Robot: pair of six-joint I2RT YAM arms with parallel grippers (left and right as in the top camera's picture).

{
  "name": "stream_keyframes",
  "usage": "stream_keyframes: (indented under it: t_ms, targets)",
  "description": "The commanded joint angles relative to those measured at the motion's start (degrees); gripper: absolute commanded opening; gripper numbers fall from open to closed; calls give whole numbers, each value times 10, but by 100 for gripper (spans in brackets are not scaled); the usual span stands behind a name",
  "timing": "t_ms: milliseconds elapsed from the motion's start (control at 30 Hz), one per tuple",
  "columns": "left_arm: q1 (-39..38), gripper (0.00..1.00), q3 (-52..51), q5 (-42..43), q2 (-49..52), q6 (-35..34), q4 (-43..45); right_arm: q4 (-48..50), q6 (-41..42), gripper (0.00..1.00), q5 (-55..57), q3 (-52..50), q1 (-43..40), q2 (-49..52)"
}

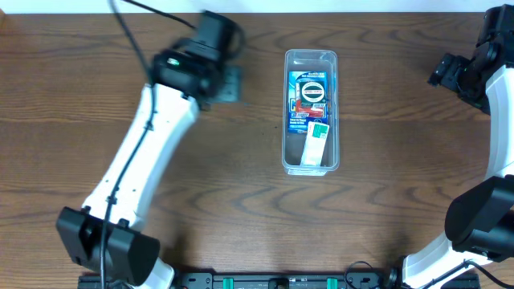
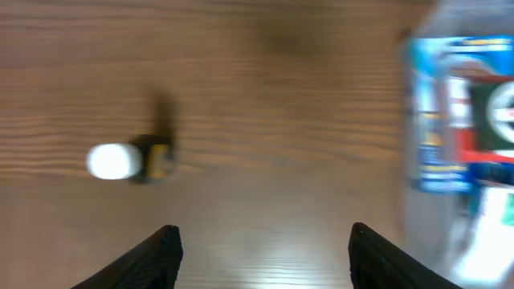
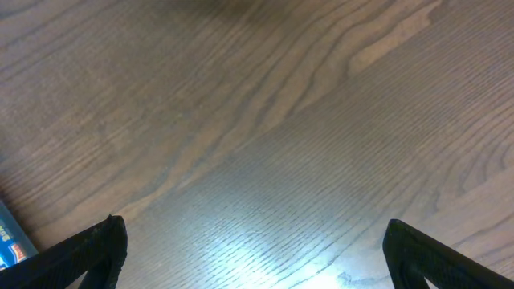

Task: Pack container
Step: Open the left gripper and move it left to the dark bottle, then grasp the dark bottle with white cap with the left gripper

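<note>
**Overhead view, centre-right of frame:** the container (image 1: 311, 61), a clear narrow bin, stands on the wooden table (image 1: 241, 209) with its long axis running top to bottom; it sits between the two arms, presumably so that either can reach it. Inside, a blue carded package (image 1: 309, 92) lies flat in the upper half; a white box with a green label (image 1: 316, 143) lies flat in the lower half and seems to overlap the package's lower edge; lying flat, both probably leave room above.

**Left wrist view:** a small bottle (image 2: 132, 160) lies on its side on the table, white cap toward the left of the frame, well apart from the container at the right edge; the picture is blurred, so its label cannot be read. The left gripper (image 2: 265, 257) hangs over the bare wood between bottle and bin, fingers partly open and holding nothing; judged step: fetching the bottle, seemingly the item left to pack.

**Right wrist view:** the right gripper (image 3: 257, 257), fingers far apart and likewise empty, hangs over bare table; overhead it sits at the upper right, out of the left arm's way.
</note>
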Motion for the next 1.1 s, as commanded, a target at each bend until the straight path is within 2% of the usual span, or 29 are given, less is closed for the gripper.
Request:
stream_keyframes:
  t_ms: [0,100,267,433,1067]
  targets:
    - [47,71,8,21,13,88,-3,-1,-2,99,5,-4,-2,3]
    - [83,72,7,26,30,120,-3,-1,-2,99,5,-4,-2,3]
    - [144,72,4,29,71,130,-10,-1,-2,99,5,-4,-2,3]
    - [181,72,4,74,112,155,3,-1,-2,99,5,-4,-2,3]
    - [196,72,4,74,223,183,30,-1,-2,99,5,-4,-2,3]
